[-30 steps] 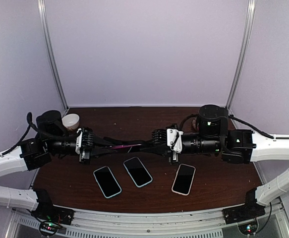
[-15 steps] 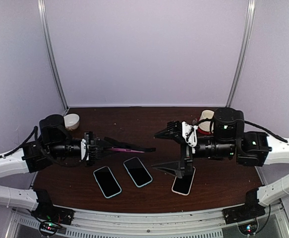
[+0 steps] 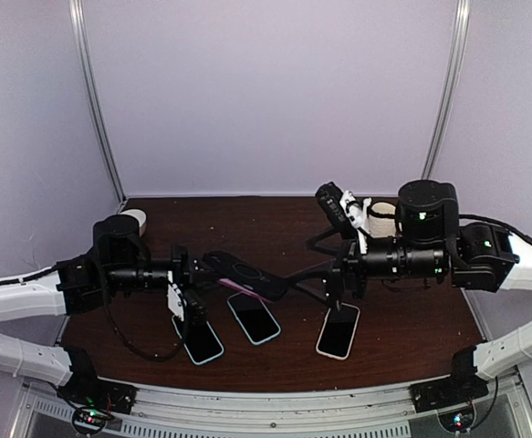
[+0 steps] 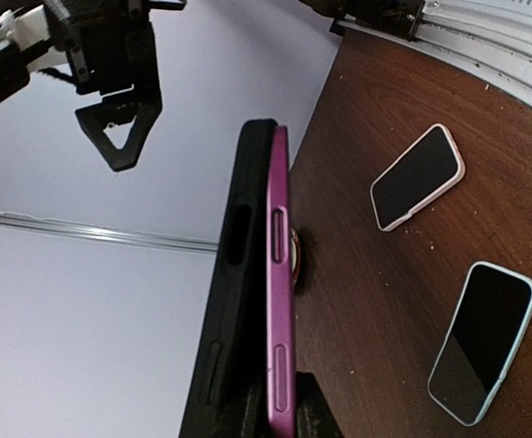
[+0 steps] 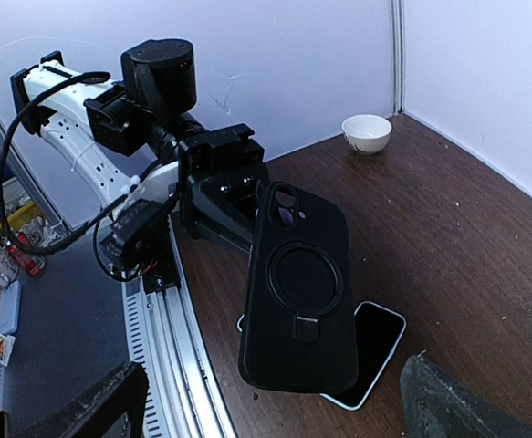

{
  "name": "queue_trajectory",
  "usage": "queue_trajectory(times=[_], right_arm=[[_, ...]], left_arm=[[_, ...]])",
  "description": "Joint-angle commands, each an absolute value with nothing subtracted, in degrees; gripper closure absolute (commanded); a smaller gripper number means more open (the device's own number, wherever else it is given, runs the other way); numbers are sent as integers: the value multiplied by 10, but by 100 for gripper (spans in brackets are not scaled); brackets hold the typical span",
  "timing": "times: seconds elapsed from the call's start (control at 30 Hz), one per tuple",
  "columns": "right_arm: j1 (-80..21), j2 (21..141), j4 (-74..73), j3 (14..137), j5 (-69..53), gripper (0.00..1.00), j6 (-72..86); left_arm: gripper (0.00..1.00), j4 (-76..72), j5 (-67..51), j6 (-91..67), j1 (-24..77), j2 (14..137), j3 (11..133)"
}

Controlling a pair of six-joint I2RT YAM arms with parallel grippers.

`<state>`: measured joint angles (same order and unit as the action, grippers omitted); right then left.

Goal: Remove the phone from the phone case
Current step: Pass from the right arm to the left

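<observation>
The left claw (image 3: 197, 276) is pinched tight on one end of the black case (image 5: 297, 292), holding it in the air above the table with the three loose phones (image 3: 254, 317). The purple phone (image 4: 277, 274) sits edge to edge against the case, not in yet as far as I can tell. Gripped by the end, the rest pokes free toward the right claw (image 3: 316, 239). That one hangs above the rightmost loose phone, spread wide and touching nothing. I'd guess that's to leave room to grab.
</observation>
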<state>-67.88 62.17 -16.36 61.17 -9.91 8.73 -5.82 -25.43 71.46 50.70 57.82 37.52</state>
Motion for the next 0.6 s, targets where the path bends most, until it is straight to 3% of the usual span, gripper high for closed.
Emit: queue_trajectory(times=[0.0, 0.23, 0.57], right_arm=[[-680, 657, -222, 652, -84, 0, 170], [-680, 730, -252, 693, -160, 0, 166], [-680, 893, -337, 821, -230, 0, 142]], left_arm=[[100, -138, -247, 841, 515, 586, 375], [100, -70, -248, 951, 549, 579, 362], [100, -45, -221, 974, 573, 552, 343]])
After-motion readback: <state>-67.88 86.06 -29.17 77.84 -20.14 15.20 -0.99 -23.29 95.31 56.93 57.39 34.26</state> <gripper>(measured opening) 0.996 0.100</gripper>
